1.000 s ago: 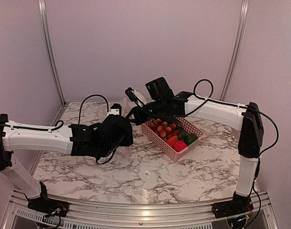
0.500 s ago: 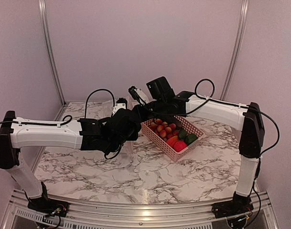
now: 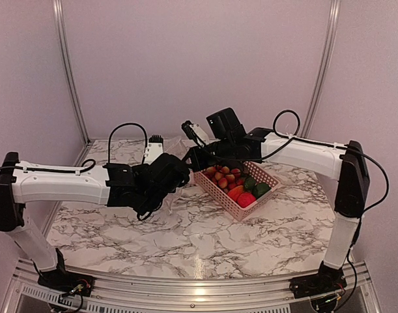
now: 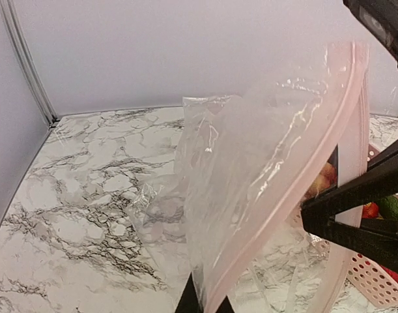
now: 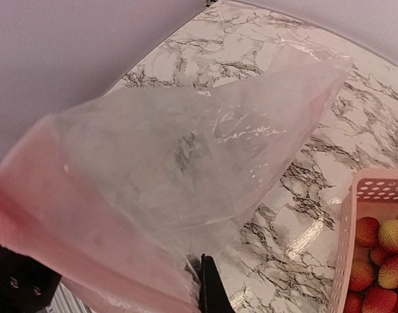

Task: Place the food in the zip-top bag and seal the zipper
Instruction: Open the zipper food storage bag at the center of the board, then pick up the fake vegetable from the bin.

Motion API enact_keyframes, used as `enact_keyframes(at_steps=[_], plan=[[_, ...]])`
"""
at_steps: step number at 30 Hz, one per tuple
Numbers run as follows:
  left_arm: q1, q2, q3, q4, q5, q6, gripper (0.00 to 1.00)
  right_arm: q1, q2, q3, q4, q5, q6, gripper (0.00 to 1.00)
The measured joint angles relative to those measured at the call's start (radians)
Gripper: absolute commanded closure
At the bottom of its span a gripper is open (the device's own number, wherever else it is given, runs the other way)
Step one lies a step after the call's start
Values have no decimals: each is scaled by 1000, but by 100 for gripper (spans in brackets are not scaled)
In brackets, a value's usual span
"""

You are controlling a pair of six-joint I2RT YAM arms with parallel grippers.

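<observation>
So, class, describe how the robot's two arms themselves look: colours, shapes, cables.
Both the left arm and the right arm have smooth white tubular links joined by boxy black joints and black wrist housings. Thin black cables loop loosely above each forearm. The jaws are black. No markings are legible.

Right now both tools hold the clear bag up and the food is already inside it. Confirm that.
Wrong on the food. The left tool and right tool do hold the zip-top bag up, but the food lies in the pink basket, not the bag; the top external view shows it.
</observation>
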Motion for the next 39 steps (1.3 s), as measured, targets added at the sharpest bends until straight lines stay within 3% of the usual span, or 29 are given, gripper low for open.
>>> enact_keyframes(at_steps=[7,15,17,22,27,31,39], plan=[[15,-127,-54,6,-26,29,100,-81,-5,-102,17,-47,-100,96],[39,-142,-76,15,-23,88,100,-102,-127,-133,-42,-216,-314,51],[40,-142,-76,18,-12,107,100,-114,-176,-133,-77,-262,-383,47],[49,-141,-70,13,36,161,100,-169,-298,-133,-182,-298,-568,44],[65,-142,-23,-53,66,202,100,-330,-306,-142,-313,-268,-742,42],[81,-159,32,-176,73,233,100,-433,-286,-247,-361,-147,-869,38],[124,-222,191,-489,91,281,100,-426,-230,-341,-399,-53,-1011,33]])
